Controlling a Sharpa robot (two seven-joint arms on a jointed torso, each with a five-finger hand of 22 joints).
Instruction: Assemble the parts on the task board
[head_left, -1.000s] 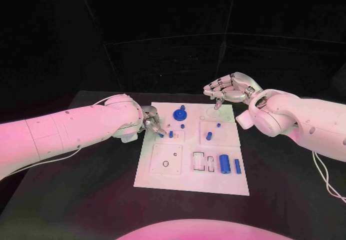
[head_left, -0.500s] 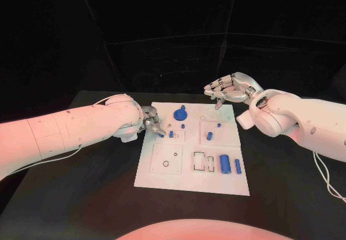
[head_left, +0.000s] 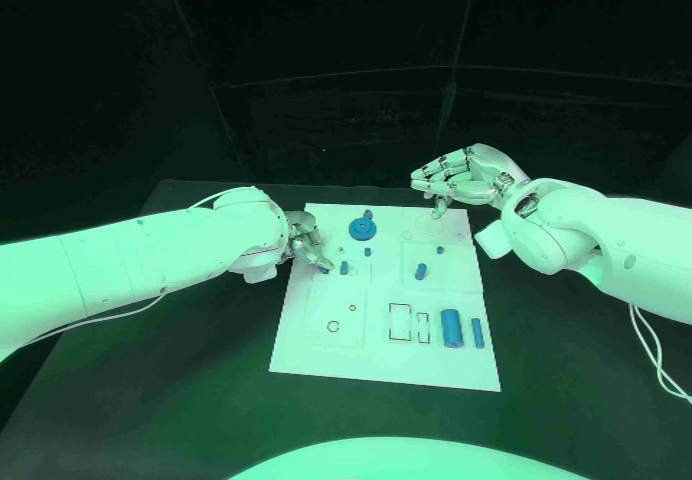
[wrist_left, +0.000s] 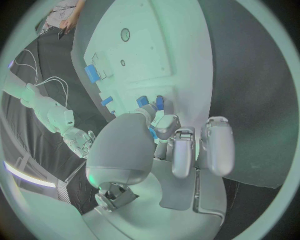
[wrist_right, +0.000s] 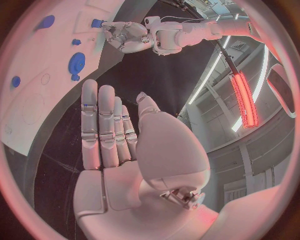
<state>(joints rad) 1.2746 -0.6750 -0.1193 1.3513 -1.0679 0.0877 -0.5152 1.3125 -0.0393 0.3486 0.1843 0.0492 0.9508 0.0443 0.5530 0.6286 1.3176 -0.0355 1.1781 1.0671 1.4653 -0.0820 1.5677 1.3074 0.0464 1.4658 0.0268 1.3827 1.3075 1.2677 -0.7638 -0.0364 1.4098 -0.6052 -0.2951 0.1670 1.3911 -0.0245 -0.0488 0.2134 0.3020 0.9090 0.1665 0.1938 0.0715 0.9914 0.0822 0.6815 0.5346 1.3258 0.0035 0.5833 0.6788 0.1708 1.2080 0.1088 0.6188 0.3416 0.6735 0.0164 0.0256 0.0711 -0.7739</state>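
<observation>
On the black table (head_left: 173, 330) lies the white flat task board (head_left: 378, 355). The left robot hand (head_left: 303, 247) pinches a small blue part (head_left: 322, 267) at its left edge; it could slip. Farther, the right robot hand (head_left: 459, 178) hovers, fingers curled, seemingly empty.

Left hand: the silver left hand (wrist_left: 181, 145) pinches a small blue cylindrical part (wrist_left: 152, 132).
Board: the flat white task board (wrist_left: 147, 42) carries more small blue parts (wrist_left: 92, 73).

Black table (head_left: 173, 380), dark backdrop behind it, glowing light strip (wrist_right: 244, 92) overhead.
</observation>
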